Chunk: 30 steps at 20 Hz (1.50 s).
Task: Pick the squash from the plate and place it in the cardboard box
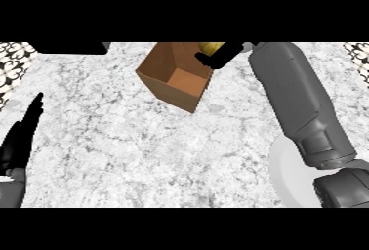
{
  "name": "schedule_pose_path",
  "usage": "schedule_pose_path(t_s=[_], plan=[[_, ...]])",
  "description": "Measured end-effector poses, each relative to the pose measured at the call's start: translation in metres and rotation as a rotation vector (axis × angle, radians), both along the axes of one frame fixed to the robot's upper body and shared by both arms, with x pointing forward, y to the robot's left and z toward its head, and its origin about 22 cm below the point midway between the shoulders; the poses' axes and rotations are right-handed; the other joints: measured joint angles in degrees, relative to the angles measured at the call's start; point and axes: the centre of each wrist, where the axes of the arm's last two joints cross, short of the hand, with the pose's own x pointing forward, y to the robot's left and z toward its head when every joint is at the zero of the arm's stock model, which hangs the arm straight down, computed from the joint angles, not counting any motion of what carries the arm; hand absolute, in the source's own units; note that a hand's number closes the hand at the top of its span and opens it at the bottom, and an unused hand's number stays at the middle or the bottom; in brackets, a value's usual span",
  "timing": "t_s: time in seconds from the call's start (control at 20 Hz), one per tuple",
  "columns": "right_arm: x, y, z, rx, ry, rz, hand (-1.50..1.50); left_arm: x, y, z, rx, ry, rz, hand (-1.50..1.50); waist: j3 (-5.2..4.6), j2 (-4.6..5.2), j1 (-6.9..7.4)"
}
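Observation:
The cardboard box (176,73) stands open at the top middle of the counter. Over its far right rim my right hand (218,54) is curled round the yellow squash (210,47), of which only a small part shows between the black fingers. My right forearm runs from the lower right corner up to the box. The white plate (287,171) lies at the lower right, mostly hidden under that forearm, with nothing visible on it. My left hand (20,134) rests open at the left edge, fingers straight and pointing up.
The counter is grey-white marble (130,146). A dark object (69,47) sits at the top left edge. Patterned tile shows in the top left and top right corners.

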Motion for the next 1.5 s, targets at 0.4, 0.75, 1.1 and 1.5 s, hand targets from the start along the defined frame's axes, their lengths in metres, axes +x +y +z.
schedule_pose_path(t_s=[0.4, 0.75, 1.1, 1.5], plan=[[0.0, 0.06, -0.008, 0.033, 0.101, -0.014, 1.5, 0.005, -0.015, -0.001, 0.0, -0.013, -0.021, 0.0, -0.01, 0.62, 1.52], [-0.002, 0.079, -0.024, -0.02, 0.115, -0.075, 1.5, 0.015, -0.022, -0.001, 0.003, -0.023, -0.042, 0.0, -0.06, 1.23, 3.03], [-0.004, 0.078, -0.044, -0.003, 0.258, -0.174, -1.5, 0.024, -0.029, 0.007, 0.01, -0.039, -0.077, 0.0, -0.05, 1.79, 5.0], [-0.004, 0.077, -0.047, 0.106, 0.262, -0.15, -1.5, 0.028, -0.034, 0.006, 0.006, -0.042, -0.092, 0.0, -0.02, 2.05, 5.8]])
